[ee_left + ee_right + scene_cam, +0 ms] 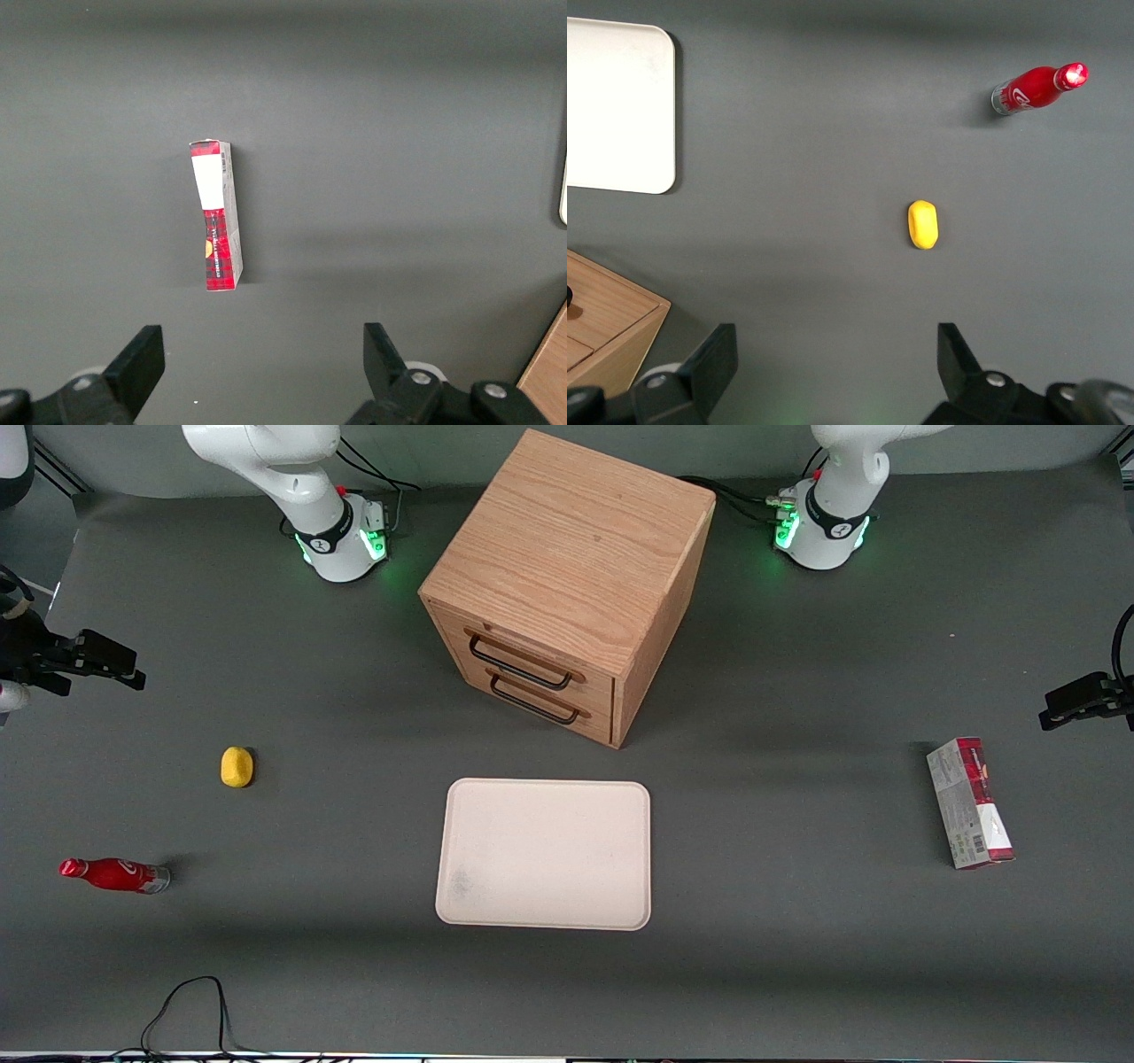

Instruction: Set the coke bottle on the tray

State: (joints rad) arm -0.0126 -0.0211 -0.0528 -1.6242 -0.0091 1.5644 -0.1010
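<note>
Tray [544, 856]: flat on the dark table [797, 921], in front of the drawer cabinet [567, 584] and nearer the front camera than it; nothing lies on it; faint grey smudge near one corner; one rounded corner also shows in the right wrist view [616, 106]
Bottle [115, 875]: red, lying on the table well apart from the tray, toward the working arm's end; its cap points away from the tray in the front view; confirmed in the right wrist view [1036, 88], red cap and silvery base visible; not touching anything else
Yellow lump [236, 767]: on the table near the bottle, farther from the front camera than the bottle, between the bottle and the cabinet's level; separate from both [922, 224]
Gripper [837, 363]: raised above the table at the working arm's end, well apart from the tray; fingers [713, 363] spread wide, nothing between them; lump and bottle lie on the table below it
Cabinet: wooden, two drawers with dark handles, both pushed in
Carton [970, 802]: red and grey, lying toward the parked arm's end, well apart from the tray
</note>
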